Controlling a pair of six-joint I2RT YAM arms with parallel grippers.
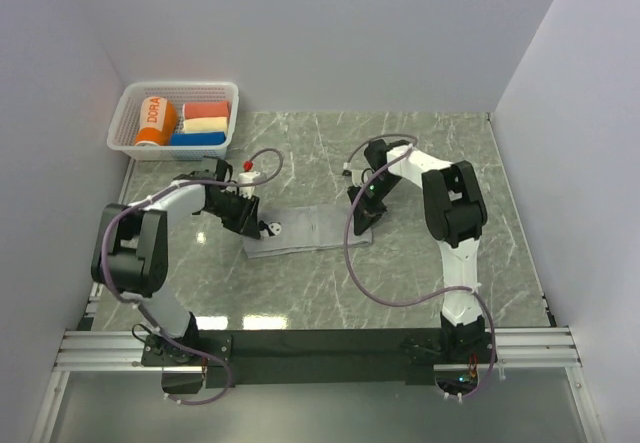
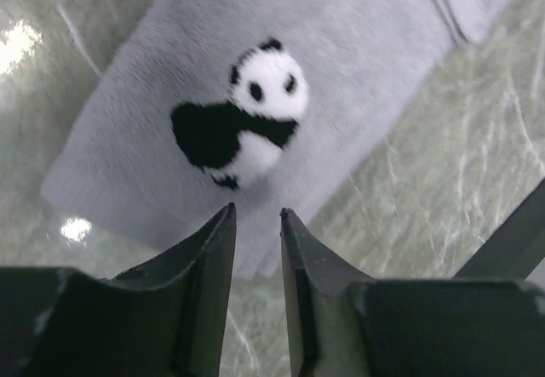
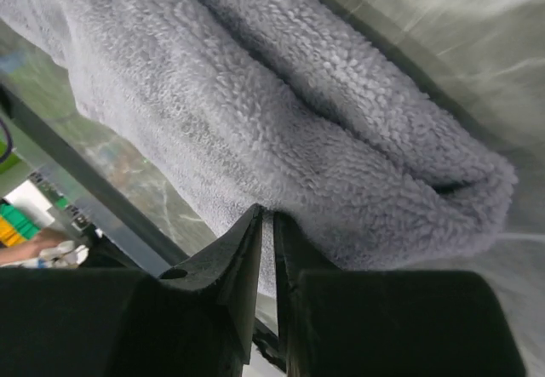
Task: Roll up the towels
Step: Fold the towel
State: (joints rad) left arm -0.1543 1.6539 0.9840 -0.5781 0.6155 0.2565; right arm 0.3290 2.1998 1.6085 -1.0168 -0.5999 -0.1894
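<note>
Black left gripper (image 2: 257, 215): fingers a narrow gap apart, empty, above towel (image 2: 358, 71) edge, below panda (image 2: 243, 113) | right gripper (image 3: 266, 215): fingers nearly together at towel's folded end, pinch unclear | towel mid-frame in top view | step: starting grey roll; next needs sure edge pinch

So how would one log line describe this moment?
grey towel: flat, right end folded | left claw: over panda end, slightly open | right claw: at fold
</note>
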